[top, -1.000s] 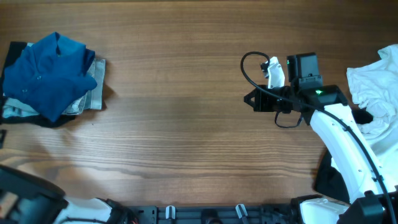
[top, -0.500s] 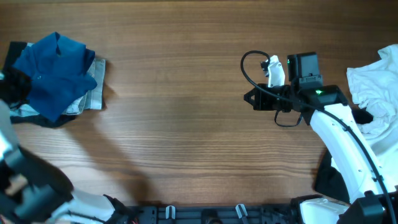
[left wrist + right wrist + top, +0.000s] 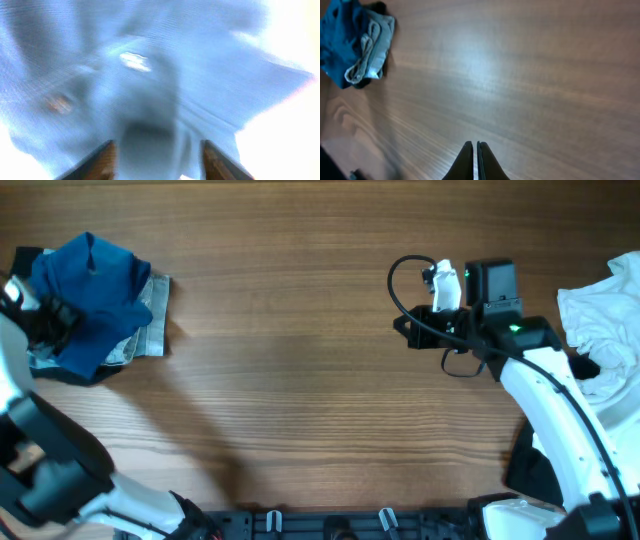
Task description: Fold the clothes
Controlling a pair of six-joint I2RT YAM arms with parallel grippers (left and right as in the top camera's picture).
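Left arm point(image 3: 12, 375) has swung in from the lower left corner of the overhead frame. A second ago it was already in sight there, lower down. Its pincer point(image 3: 158, 147) now sits over the left side of the shirt point(image 3: 90, 285). The right arm has barely shifted.

- Shirt: deep blue, crumpled, not yet spread. It tops a heap in the upper left of the overhead frame, with a grey garment point(image 3: 148, 320) showing under its right edge.
- Left pincer: the wrist view is badly blurred, with blue cloth filling it. The fingers stand apart, roughly half wide. We see no fold pinched between them.
- Right pincer point(image 3: 474, 146): fingers pressed together, holding nothing. It hovers over bare surface point(image 3: 300, 380) right of centre, well apart from the shirt.
- White heap point(image 3: 600, 320): at the right edge, untouched.

Risks, as we judge them:
- If the pincer closes this deep in the heap, it may catch the grey garment along with the shirt, and both would lift together.
- A grab in mid-cloth rather than at a hem or shoulder would bring the shirt up bunched and hard to lay flat.
- The heap lies close to the left edge, so a pull that way could drag pieces off the surface.

Containers: we see none. There is no bin, basket or tray, and both heaps lie directly on the wood.
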